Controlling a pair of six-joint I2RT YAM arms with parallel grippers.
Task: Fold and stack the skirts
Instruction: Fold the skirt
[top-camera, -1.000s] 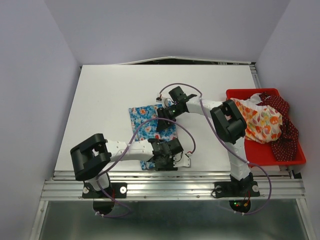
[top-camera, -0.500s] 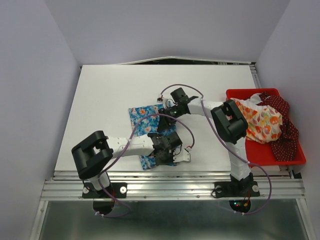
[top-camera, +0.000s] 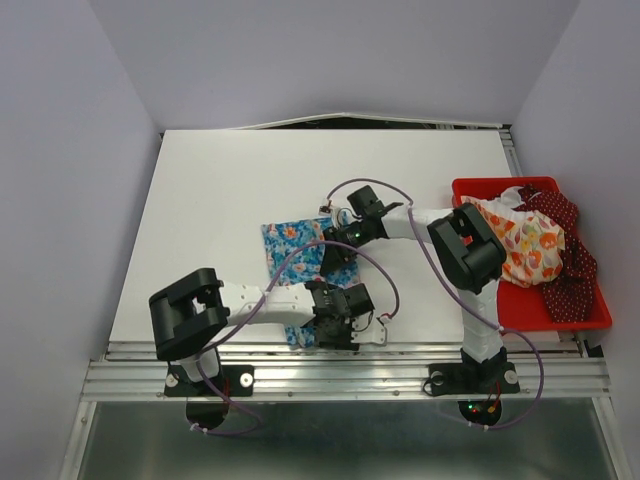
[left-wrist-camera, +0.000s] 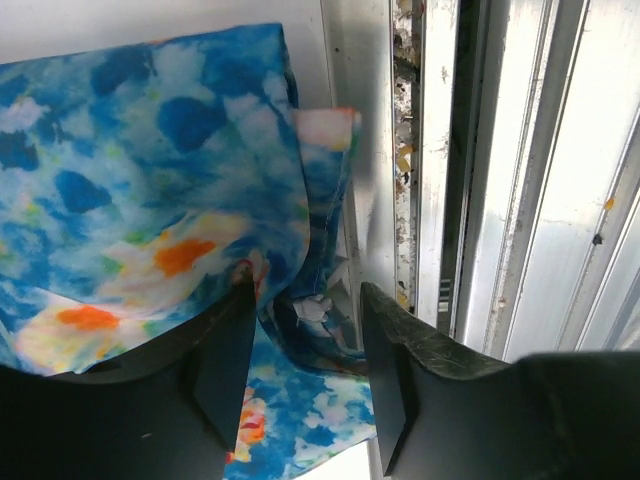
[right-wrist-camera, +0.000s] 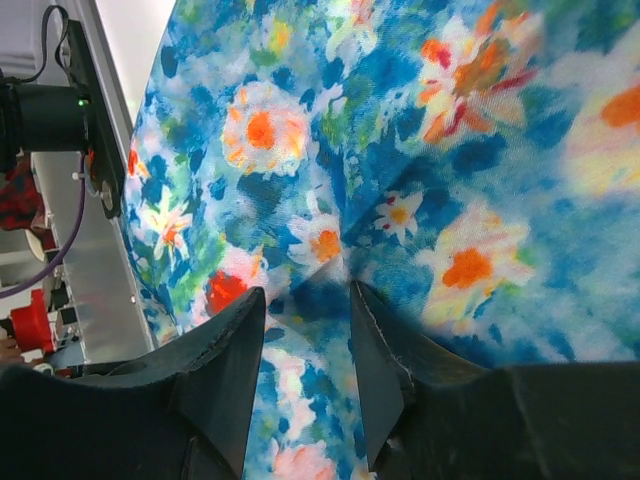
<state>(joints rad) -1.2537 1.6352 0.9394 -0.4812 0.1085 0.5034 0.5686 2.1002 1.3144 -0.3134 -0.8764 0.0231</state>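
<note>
The blue flowered skirt (top-camera: 290, 250) lies flat on the white table. My left gripper (top-camera: 333, 328) is low over its near right corner; in the left wrist view (left-wrist-camera: 308, 300) the jaws stand part open, a curled fold of the blue skirt (left-wrist-camera: 150, 170) lies between them, and its top layer lies beneath the left finger (left-wrist-camera: 225, 370). My right gripper (top-camera: 335, 262) presses on the skirt's right side; in the right wrist view (right-wrist-camera: 307, 292) the jaws stand narrowly apart on the blue skirt (right-wrist-camera: 420, 150), which puckers at their tips. The cream-white skirt (top-camera: 525, 245) and dark red skirt (top-camera: 565, 285) lie in the tray.
A red tray (top-camera: 480, 185) stands at the table's right edge. The metal rail (top-camera: 350, 375) runs along the near edge, close to my left gripper, and shows in the left wrist view (left-wrist-camera: 520, 200). Grey walls enclose the table on three sides.
Both grippers moved slightly right and toward the near edge, staying over the blue skirt. The skirt's right edge shifted and it looks narrower. The tray's contents are unchanged.
</note>
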